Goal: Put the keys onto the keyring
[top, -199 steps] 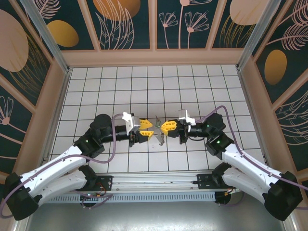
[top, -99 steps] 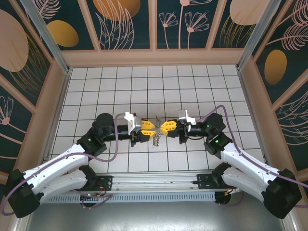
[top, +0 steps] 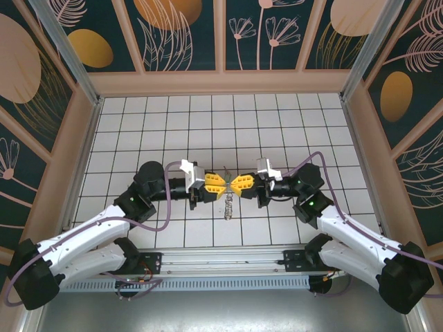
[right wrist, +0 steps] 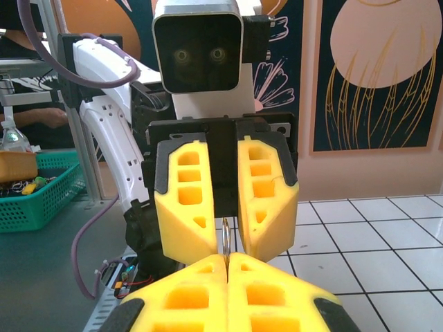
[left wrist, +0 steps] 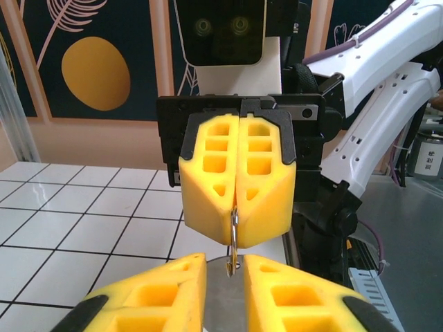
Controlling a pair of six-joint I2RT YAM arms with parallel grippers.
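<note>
My two arms have edged only slightly closer together over the table (top: 277, 117) this past second. My left end effector (top: 220, 183) and right end effector (top: 237, 183) now meet tip to tip where a gap lay before, so I judge a handover from right to left is at hand. The keyring (top: 227, 202) hangs beneath them. My wrist cameras add what overhead hides: right fingers (right wrist: 201, 290) pinched shut on its metal ring (left wrist: 234, 232), left fingers (left wrist: 159, 290) parted around it. The keys I cannot pick out.
</note>
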